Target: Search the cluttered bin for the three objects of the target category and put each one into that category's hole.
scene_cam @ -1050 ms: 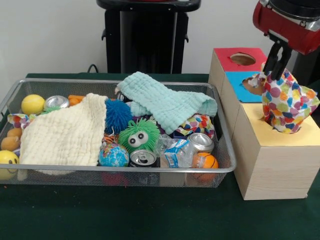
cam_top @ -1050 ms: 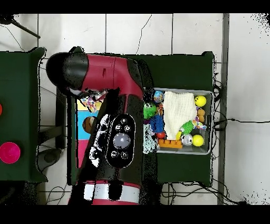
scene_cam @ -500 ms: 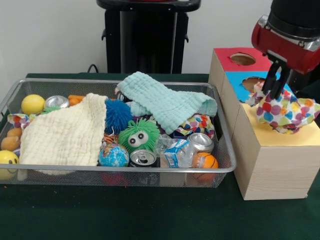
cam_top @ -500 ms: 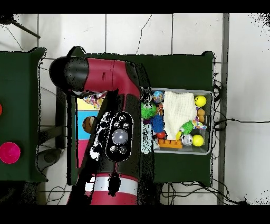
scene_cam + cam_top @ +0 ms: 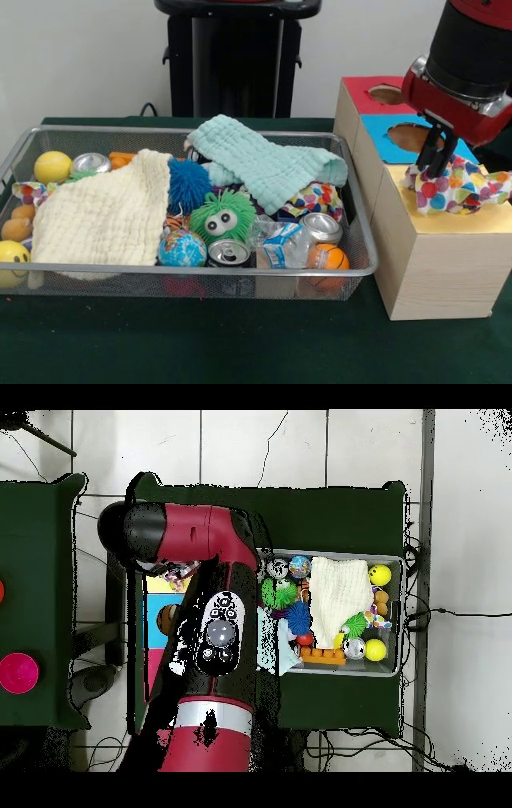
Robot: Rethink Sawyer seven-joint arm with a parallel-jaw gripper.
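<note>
Beside wire bin [image 5: 352,272]: wood box [image 5: 436,264] w/ dotted cloth [image 5: 460,186]

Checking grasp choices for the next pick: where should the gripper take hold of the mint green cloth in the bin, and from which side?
Probably from above, at the raised fold of the mint green cloth near its middle. It lies draped over the clutter along the wire bin's back edge, bunched into ridges that fingers can pinch, and nothing covers it. A side approach would meet the bin wall.

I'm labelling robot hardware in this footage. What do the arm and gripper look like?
The arm is thick and rounded, with glossy red shells and black joints; from above, a black oval panel with round grey buttons sits on one link. A thin silver band edges the red wrist. The gripper is small and black, with two slim fingers.
</note>
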